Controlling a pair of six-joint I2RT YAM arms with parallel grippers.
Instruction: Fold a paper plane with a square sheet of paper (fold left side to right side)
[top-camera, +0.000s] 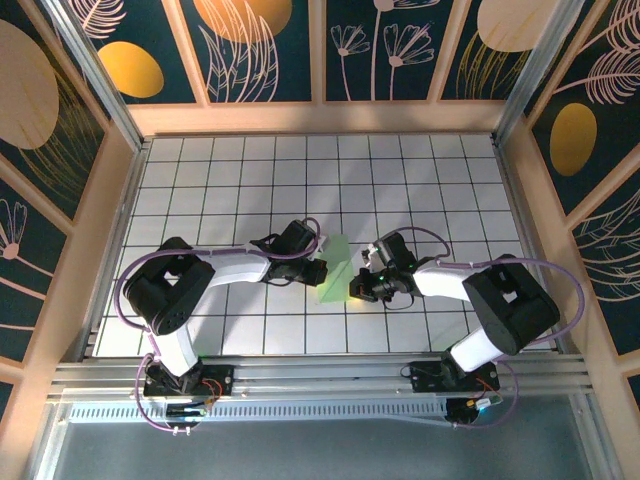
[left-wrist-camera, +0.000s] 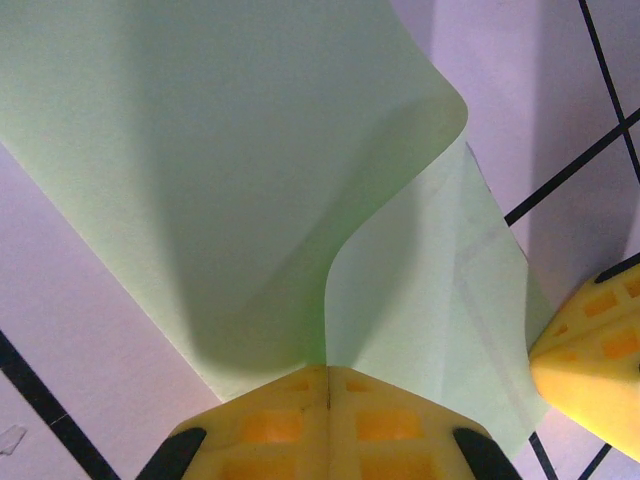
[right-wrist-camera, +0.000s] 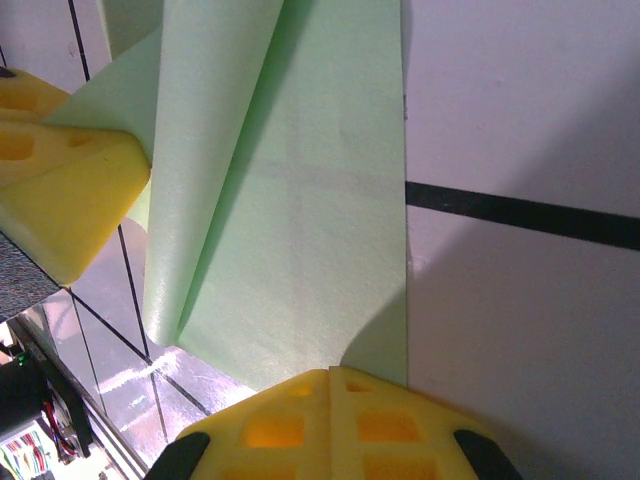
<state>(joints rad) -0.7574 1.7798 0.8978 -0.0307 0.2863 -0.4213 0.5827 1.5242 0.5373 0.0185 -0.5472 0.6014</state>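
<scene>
Between the two sets of fingertips lies the square sheet of paper (top-camera: 336, 266), pale green and part folded. One flap rises from the left gripper (left-wrist-camera: 328, 385) and curls over in a soft, uncreased loop above the layer lying flat beyond those tips. The left fingers are closed and appear to pinch the sheet at the foot of the loop. The right gripper (right-wrist-camera: 330, 390) is closed too, with the sheet's near edge running up to its tips; whether it pinches or merely presses cannot be told. Risks noted: the thin sheet may slip from the left pinch and spring back flat. If the right tips only press, the lower layer may skate on the smooth tiled table (right-wrist-camera: 520, 110) and skew the edges. Opposed pulls could tear or buckle the paper.
</scene>
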